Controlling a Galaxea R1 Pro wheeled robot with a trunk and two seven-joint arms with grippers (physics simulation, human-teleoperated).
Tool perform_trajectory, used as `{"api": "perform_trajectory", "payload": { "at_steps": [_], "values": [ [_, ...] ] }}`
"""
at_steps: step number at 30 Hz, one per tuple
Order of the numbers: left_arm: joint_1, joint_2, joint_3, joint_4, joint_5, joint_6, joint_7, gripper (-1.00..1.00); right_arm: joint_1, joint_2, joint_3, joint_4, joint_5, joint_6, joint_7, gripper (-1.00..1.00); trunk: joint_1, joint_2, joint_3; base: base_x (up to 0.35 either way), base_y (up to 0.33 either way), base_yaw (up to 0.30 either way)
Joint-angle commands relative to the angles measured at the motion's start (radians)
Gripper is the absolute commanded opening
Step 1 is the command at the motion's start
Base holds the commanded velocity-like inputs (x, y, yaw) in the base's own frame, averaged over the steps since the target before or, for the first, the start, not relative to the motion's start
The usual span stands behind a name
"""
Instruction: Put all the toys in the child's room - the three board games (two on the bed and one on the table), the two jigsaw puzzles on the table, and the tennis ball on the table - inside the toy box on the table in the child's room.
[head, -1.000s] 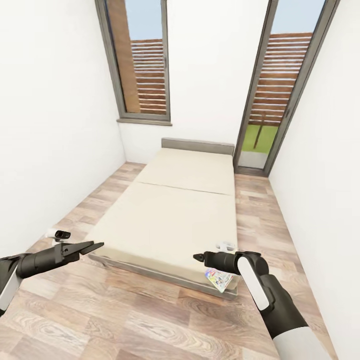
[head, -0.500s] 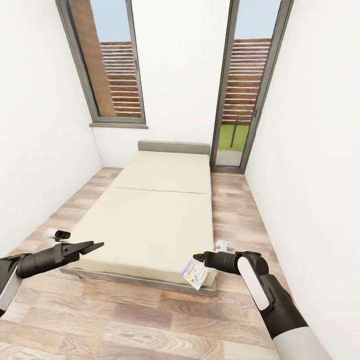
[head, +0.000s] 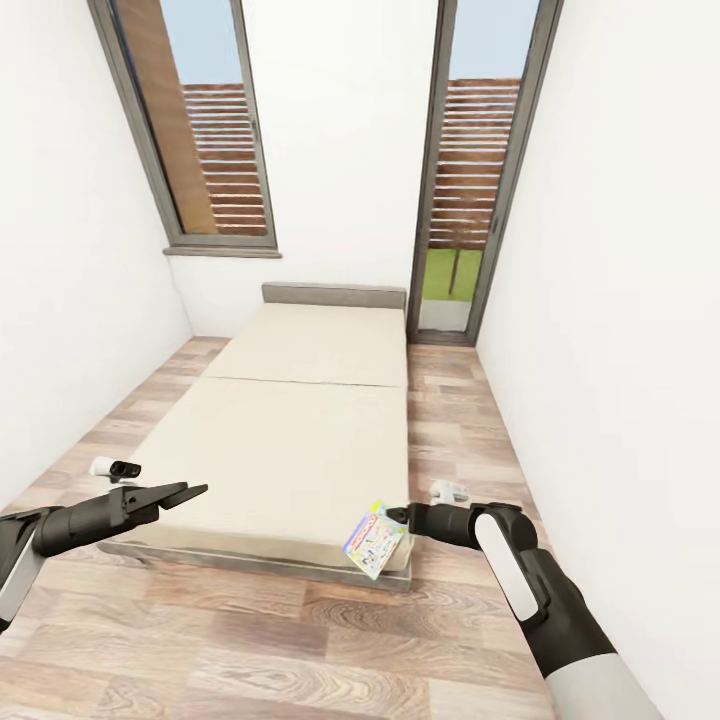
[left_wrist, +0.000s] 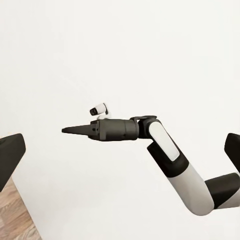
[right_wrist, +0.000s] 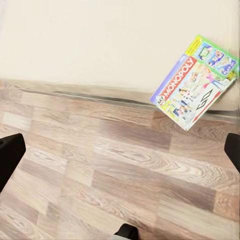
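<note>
You are facing the child's room (head: 340, 120), white-walled, with a wood-plank floor (head: 300, 650) running under both arms. The bed (head: 290, 440) is serving as the landmark here: it is lying lengthwise ahead of you, its plain cream top reaching back to a grey headboard (head: 335, 295). Behind the headboard, a tall window (head: 195, 130) is standing to one side and a glazed door (head: 470, 170) to the other.

Your right arm (head: 545, 600) is reaching in beside the bed's near corner, and the right gripper (head: 396, 516) is hovering at that corner, just by the Monopoly board game (head: 374, 540). In the right wrist view its fingers (left_wrist: 75, 130) are appearing wide apart, grasping nothing. Your left arm (head: 60, 525) is extending toward the opposite near corner of the bed, with the left gripper (head: 180, 494) hanging over the bed's near edge; its fingers are standing slightly parted and carrying nothing.

The Monopoly board game is lying on the bed's near corner, turned askew, with part of it jutting past the edge over the floor. In the right wrist view the carton (right_wrist: 196, 82) is showing its purple-blue cover and lettering.
</note>
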Motion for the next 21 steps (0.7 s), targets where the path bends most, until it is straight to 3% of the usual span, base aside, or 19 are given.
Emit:
{"api": "perform_trajectory", "payload": {
  "at_steps": [1, 14, 21],
  "values": [
    [-0.001, 0.000, 0.000, 0.000, 0.000, 0.011, -0.004, 1.00, -0.001, 0.000, -0.001, 0.000, 0.004, 0.004, 0.003, 1.00, 0.001, -0.002, -0.002, 0.000, -0.167, -0.001],
    [-0.001, 0.000, 0.000, 0.000, 0.000, 0.010, -0.003, 1.00, -0.001, -0.001, -0.002, -0.001, -0.002, 0.003, 0.004, 1.00, 0.001, -0.002, -0.002, 0.000, -0.217, 0.000],
    [-0.001, 0.000, 0.000, 0.000, 0.000, 0.011, -0.004, 1.00, -0.001, 0.000, -0.002, -0.003, -0.002, 0.003, 0.004, 1.00, 0.001, -0.002, -0.002, 0.000, -0.043, 0.000]
  ]
}}
